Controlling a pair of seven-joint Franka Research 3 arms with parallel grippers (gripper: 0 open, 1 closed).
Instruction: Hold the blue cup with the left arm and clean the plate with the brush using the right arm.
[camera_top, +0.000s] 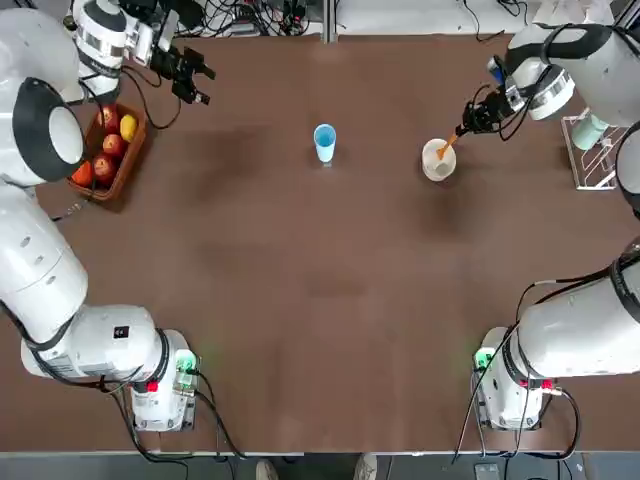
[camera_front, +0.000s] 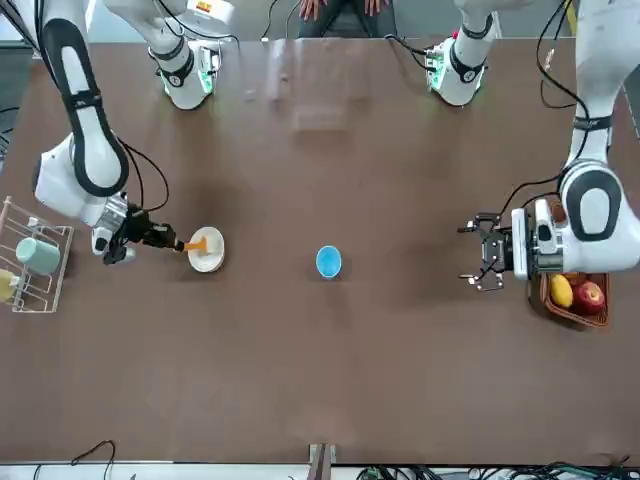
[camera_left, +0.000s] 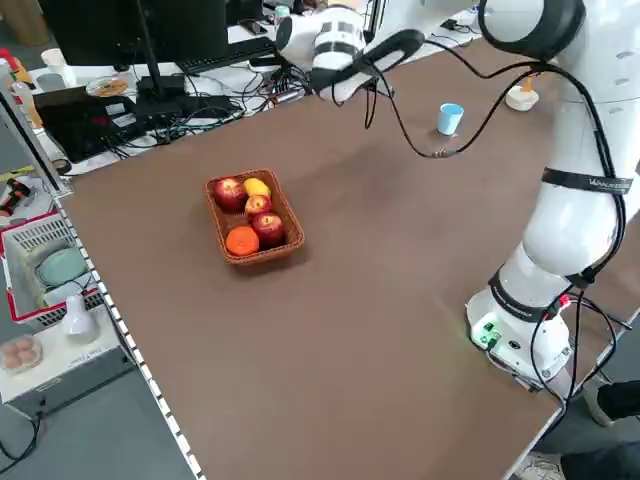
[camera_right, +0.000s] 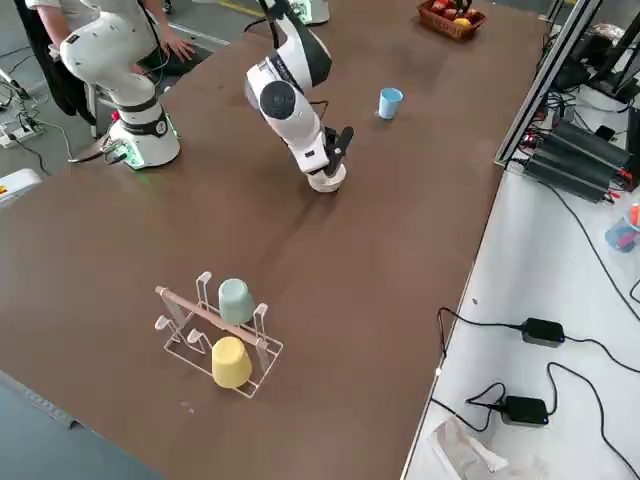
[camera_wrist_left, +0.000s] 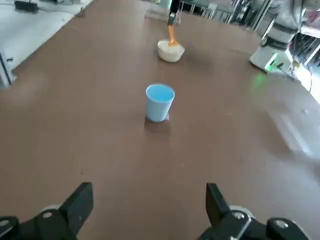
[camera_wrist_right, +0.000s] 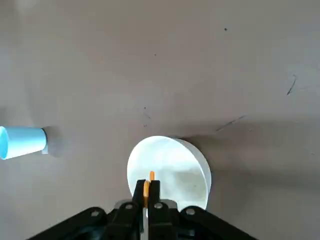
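The blue cup (camera_top: 324, 142) stands upright and alone near the middle of the brown surface (camera_top: 320, 300), well apart from the left gripper (camera_top: 192, 72), whose fingers (camera_wrist_left: 80, 205) are spread wide and empty beside the fruit basket (camera_top: 108, 152). The right gripper (camera_top: 472, 118) has its fingers clamped together on the orange brush (camera_top: 447, 146), which slants down onto the small cream plate (camera_top: 438, 160) near the cup.

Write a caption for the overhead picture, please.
Right gripper holds the thin orange-handled brush over the small cream-white plate; open left gripper is in motion far from the light-blue plastic cup.
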